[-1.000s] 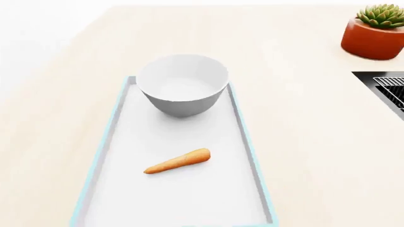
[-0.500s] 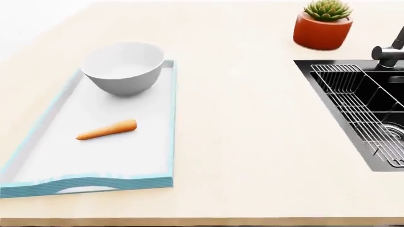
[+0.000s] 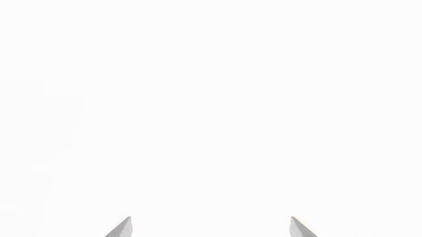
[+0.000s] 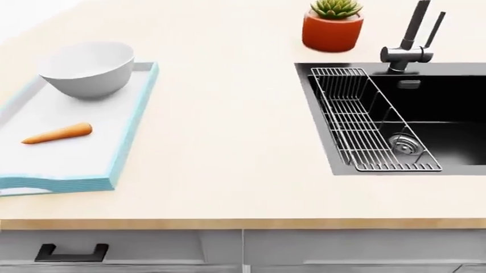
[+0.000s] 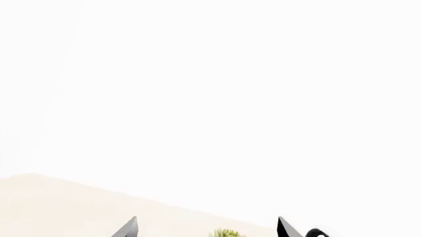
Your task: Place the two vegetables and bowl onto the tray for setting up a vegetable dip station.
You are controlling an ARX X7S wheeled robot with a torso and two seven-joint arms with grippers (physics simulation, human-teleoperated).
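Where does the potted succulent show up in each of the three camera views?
Head view: the potted succulent stands at the top, right of centre, on the counter behind the sink, next to the faucet.
Right wrist view: only its green top peeks at the bottom edge.
Left wrist view: not in it.
Shared landmark: the counter.

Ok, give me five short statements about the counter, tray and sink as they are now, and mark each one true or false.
1. The tapered orange carrot lies on the long blue-rimmed tray. True.
2. The plain white round bowl sits in the black sink. False: it is on the tray.
3. A light green cucumber lies on the tray. False: none is visible.
4. The terracotta plant pot stands on the counter, off the tray. True.
5. The right gripper holds the carrot. False: its fingertips stand apart, empty.
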